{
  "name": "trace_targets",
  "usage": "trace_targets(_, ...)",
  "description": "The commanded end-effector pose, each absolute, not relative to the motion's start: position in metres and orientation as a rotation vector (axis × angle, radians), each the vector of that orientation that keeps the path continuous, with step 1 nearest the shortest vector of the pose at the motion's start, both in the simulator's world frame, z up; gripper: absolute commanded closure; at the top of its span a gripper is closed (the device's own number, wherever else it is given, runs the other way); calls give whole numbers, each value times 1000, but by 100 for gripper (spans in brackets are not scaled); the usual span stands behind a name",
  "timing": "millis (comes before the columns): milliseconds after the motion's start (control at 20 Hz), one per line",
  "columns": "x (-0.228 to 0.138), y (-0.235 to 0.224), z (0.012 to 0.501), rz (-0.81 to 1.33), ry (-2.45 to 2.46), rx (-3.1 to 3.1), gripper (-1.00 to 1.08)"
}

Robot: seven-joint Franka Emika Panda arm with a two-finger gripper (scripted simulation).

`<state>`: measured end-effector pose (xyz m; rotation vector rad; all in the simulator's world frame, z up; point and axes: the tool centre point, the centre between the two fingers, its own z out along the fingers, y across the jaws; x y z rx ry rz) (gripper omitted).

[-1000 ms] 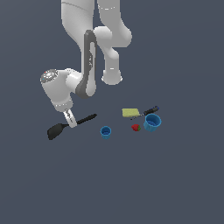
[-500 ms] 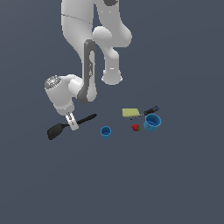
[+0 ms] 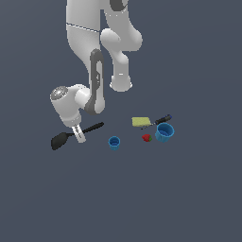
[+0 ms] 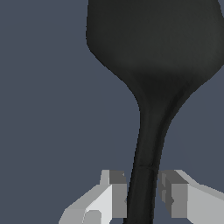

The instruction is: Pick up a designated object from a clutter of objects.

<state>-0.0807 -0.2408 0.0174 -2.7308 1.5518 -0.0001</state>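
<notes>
You've got the gripper (image 4: pixel 141 197) straddling the black spatula (image 3: pixel 75 135) at its handle, fingers just beside it but not clamped yet, since it lies well apart from the cups and block

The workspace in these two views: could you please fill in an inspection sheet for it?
Surface: plain dark grey floor, no marks seen.
Job's thing: black spatula lying flat, head toward the exterior view's left.
Clutter: small blue cup, larger blue cup, strawberry, yellow block, blue-tipped stick; all apart from the spatula, at the exterior view's right.
Hand: hand down over the handle, one finger on each side; a gap shows on one side, so not clamped.
Cables: nothing seen.
Surroundings: nothing seen beyond the arm.
</notes>
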Motion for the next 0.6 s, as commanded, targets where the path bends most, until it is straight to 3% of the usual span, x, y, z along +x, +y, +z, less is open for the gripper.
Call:
trace_targets(0,-81,-241,17,0,1553,-2730,108)
trace_targets(550,-81,-240,21,-1,1551,-2731,108)
